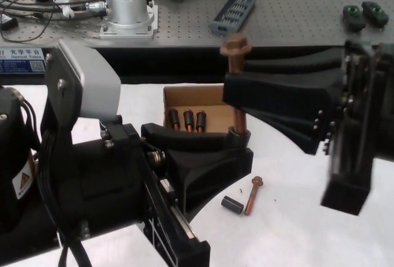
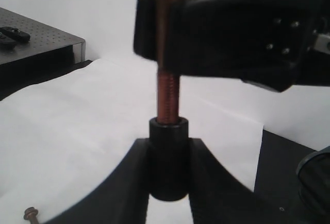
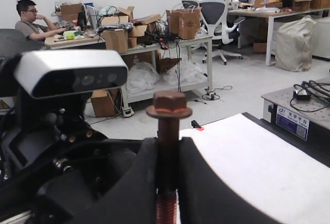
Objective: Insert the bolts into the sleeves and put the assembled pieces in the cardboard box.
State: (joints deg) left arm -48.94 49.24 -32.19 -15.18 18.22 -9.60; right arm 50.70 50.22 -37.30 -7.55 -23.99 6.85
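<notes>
At the left of the bench, seen from the high cam, my L arm lies across the white sheet (image 1: 289, 218), wrist cam housing on top. Next along, the cardboard box (image 1: 191, 96) sits open behind the L arm's front end, w/ three assembled pieces (image 1: 188, 119) side by side inside it.

Just right of the box, the left gripper (image 2: 168, 149) is clamped on a black sleeve (image 2: 168, 128). The sleeve stands upright between the two fingers, off the sheet. From the high cam only the sleeve's top end shows above the fingers.

Directly above it, the copper bolt (image 3: 168, 111) stands vertical, head up. Its threaded end meets the sleeve's top opening in the L wrist cam; how deep it sits I can't tell. The right gripper (image 1: 236, 91) pinches the bolt's shank below the head, approx mid-length.

Nearer the cam and slightly right, a loose sleeve (image 1: 232, 205) lies on the sheet. A loose bolt (image 1: 253, 195) lies just beside it, apart from it, head pointing away from me.

Far right, the R arm's body reaches over from that side, raised above the sheet.
</notes>
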